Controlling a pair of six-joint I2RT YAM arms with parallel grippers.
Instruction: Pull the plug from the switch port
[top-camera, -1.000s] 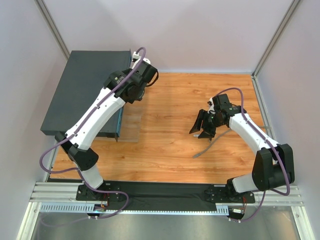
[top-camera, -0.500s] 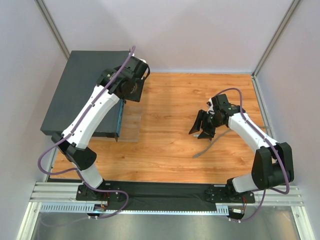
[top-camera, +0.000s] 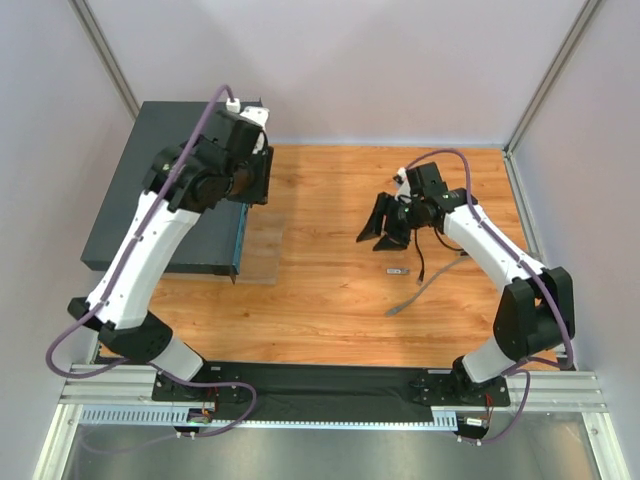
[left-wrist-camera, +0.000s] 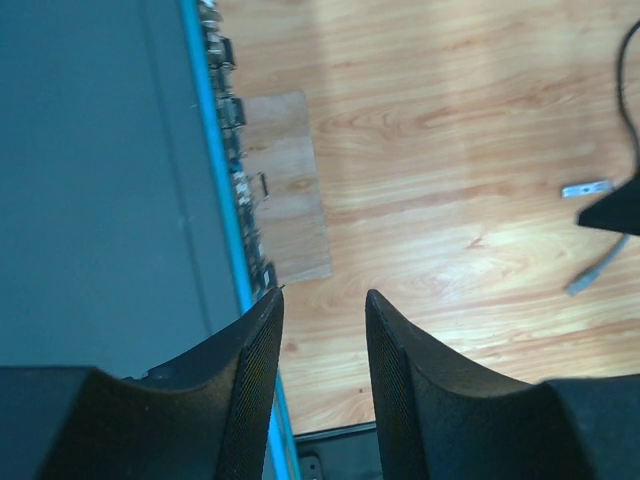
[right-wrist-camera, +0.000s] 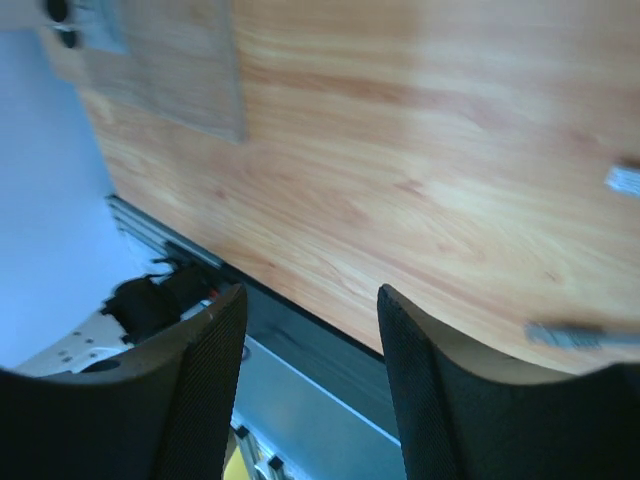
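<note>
**Plug appears out of the port: clearing step**

The switch (top-camera: 120, 190) sits at the back-left corner of the tabletop (top-camera: 330, 190), with its socket row (left-wrist-camera: 235, 150) facing the middle. No lead shows in the sockets visible from the left wrist view; the rest of the row is cut off. A pale translucent sheet (top-camera: 262, 250) lies on the tabletop in front of that face. The left gripper (left-wrist-camera: 320, 305) hangs over the switch's front edge, fingers apart, nothing between them.

The grey cable (top-camera: 420, 292) lies loose right of centre, well apart from the switch. Its near end looks like the plug (top-camera: 393, 311). A small pale piece (top-camera: 398, 271) lies near it; what it is cannot be told. The right gripper (top-camera: 380, 232) hovers behind the cable, fingers spread, empty.

Judgement: extraction looks done. For a clean finish, both arms should lift straight up before swinging away. The left must stay clear of the sockets and the right clear of the cable, so nothing is dragged.
</note>
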